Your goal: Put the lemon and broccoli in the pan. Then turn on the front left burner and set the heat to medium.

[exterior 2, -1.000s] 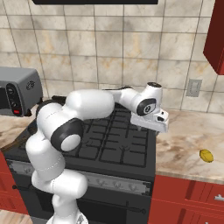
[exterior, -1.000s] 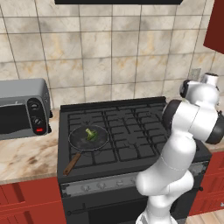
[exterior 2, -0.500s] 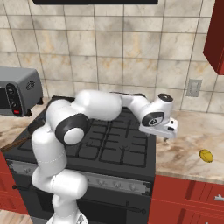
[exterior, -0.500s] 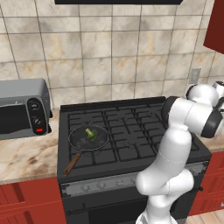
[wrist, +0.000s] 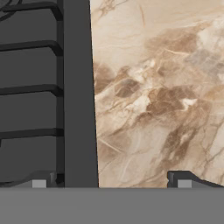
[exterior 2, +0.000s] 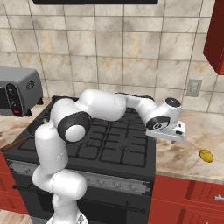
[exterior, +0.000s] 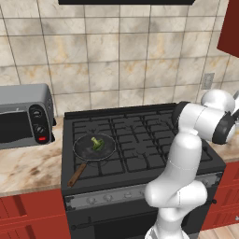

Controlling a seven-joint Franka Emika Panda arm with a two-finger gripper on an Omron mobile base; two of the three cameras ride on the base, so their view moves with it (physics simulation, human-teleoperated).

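The arm has swung right off the stove (exterior 2: 109, 144) over the last second, so the end effector (exterior 2: 174, 138) now hangs just past the stove's right edge, above the marble counter (exterior 2: 188, 153), fingers spread wide and empty. The broccoli (exterior: 97, 143) already lies in the pan (exterior: 94, 147) on the stove's front left burner. The lemon (exterior 2: 206, 155) sits on the counter, right of the stove and still apart from the end effector. I'd say it is heading for the lemon next; the burner knob comes after.
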